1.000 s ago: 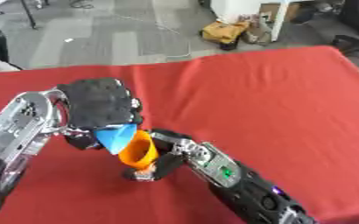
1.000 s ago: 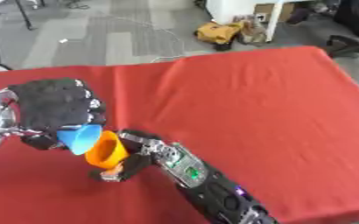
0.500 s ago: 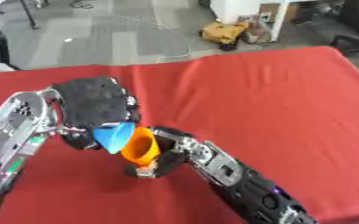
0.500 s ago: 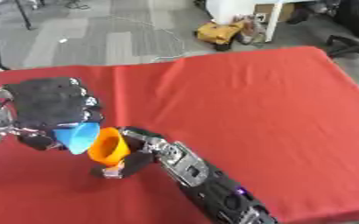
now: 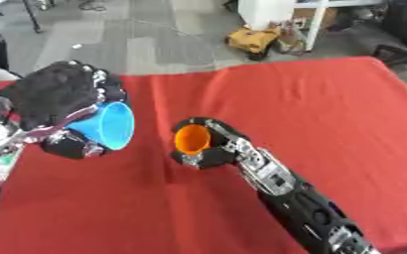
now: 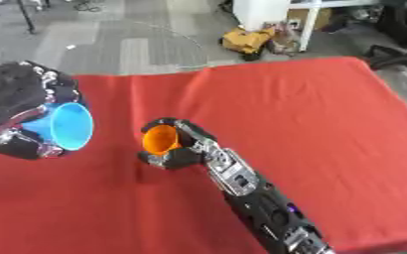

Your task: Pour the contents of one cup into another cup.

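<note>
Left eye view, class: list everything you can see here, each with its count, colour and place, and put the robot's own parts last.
Blue cup: one, light blue, tipped on its side with its mouth facing right, held in the left hand above the table's left part.
Orange cup: one, orange, tilted with its mouth facing up towards the camera, held in the right hand near the table's middle.
Table: one, covered in red cloth, fills the lower picture.
Yellow bag: one, on the grey floor beyond the table.
White furniture: one piece, top centre, on the floor.
Left hand: one, black, left side, fingers curled round the blue cup.
Right hand: one, black and silver, centre, curled round the orange cup.
</note>
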### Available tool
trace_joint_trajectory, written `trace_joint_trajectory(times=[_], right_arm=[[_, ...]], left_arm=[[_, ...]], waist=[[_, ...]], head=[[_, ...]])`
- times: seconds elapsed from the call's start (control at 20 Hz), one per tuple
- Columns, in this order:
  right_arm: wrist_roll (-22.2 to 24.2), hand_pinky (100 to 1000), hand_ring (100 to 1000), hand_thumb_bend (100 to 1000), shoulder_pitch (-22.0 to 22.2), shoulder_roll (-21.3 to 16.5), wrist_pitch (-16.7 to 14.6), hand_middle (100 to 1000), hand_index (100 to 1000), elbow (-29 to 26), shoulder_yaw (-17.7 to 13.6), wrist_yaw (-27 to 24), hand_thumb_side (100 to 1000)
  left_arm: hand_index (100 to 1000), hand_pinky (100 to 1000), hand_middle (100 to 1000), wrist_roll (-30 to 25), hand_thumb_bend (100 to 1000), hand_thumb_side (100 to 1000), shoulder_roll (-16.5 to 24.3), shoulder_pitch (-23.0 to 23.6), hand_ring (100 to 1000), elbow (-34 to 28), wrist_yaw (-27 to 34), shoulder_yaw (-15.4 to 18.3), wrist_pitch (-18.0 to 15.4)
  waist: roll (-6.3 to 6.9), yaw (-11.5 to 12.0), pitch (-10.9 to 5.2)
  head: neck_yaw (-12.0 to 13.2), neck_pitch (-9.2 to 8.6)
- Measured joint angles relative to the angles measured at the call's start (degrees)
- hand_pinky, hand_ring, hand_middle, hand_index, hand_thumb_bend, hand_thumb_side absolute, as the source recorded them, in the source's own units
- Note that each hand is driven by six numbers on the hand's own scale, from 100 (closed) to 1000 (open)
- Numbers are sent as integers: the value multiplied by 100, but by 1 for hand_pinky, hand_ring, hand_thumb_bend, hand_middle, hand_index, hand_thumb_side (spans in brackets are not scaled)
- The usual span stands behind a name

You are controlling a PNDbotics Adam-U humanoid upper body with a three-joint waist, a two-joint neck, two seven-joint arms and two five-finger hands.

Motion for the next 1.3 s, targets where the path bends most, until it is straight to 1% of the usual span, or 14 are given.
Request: trace_joint_trajectory(times=[0.05,0.1,0.15,0.2,0.25,0.35,0.55,0.65,0.75,0.85,1.1,1.15,1.3], right_arm=[[-94,870,797,413,10,-56,-18,659,784,53,-121,49,100],[-189,883,808,435,12,-110,-35,684,802,100,-238,105,100],[-288,884,809,437,15,-161,-51,688,804,141,-345,160,100],[-387,894,817,460,28,-208,-71,719,822,169,-431,216,100],[-488,897,818,471,49,-254,-86,728,827,189,-505,262,100],[-705,901,819,488,80,-339,-112,737,835,192,-631,306,100],[-1106,873,794,494,166,-473,-140,710,826,115,-788,257,100],[-1302,863,782,495,213,-516,-140,700,821,10,-811,177,100],[-1500,860,780,493,243,-522,-127,697,818,-103,-803,106,100],[-1693,856,777,489,265,-523,-108,695,815,-205,-759,69,100],[-2007,856,776,480,306,-525,-66,694,814,-442,-737,24,100],[-2040,857,777,456,305,-525,-60,697,811,-482,-740,15,100],[-2198,860,779,456,306,-541,-95,699,811,-696,-850,-102,100]], left_arm=[[618,381,362,93,654,100,-42,109,314,-38,95,129,94],[615,375,360,187,652,100,-80,198,310,-69,192,268,189],[615,374,360,283,651,100,-113,269,310,-95,282,416,286],[611,366,357,383,648,100,-132,330,305,-109,384,551,387],[609,362,356,486,648,100,-152,389,302,-114,489,667,491],[603,350,351,698,642,100,-190,519,295,-97,701,838,708],[601,341,353,1095,641,100,-279,713,290,81,1103,997,1108],[601,340,354,1288,636,100,-320,776,290,234,1301,1022,1228],[600,340,354,1486,631,100,-333,826,290,432,1502,1033,1252],[600,338,355,1679,629,100,-348,863,290,651,1694,1033,1206],[599,337,355,2155,631,100,-367,931,290,1230,2169,1028,980],[597,340,360,2244,634,100,-367,931,296,1321,2267,1015,934],[598,346,365,2404,629,100,-475,932,302,1656,2545,1014,850]], waist=[[-7,1,-3],[-7,0,-5],[-5,-4,-5],[-4,-13,-5],[-8,-22,-5],[-25,-34,-5],[-74,-86,-5],[-93,-97,-5],[-111,-103,-5],[-118,-109,-5],[-138,-121,-6],[-141,-127,-6],[-178,-174,-6]], head=[[-1,0],[-1,0],[0,0],[1,0],[3,0],[9,0],[34,0],[45,0],[53,0],[57,0],[72,-1],[76,-1],[108,-1]])
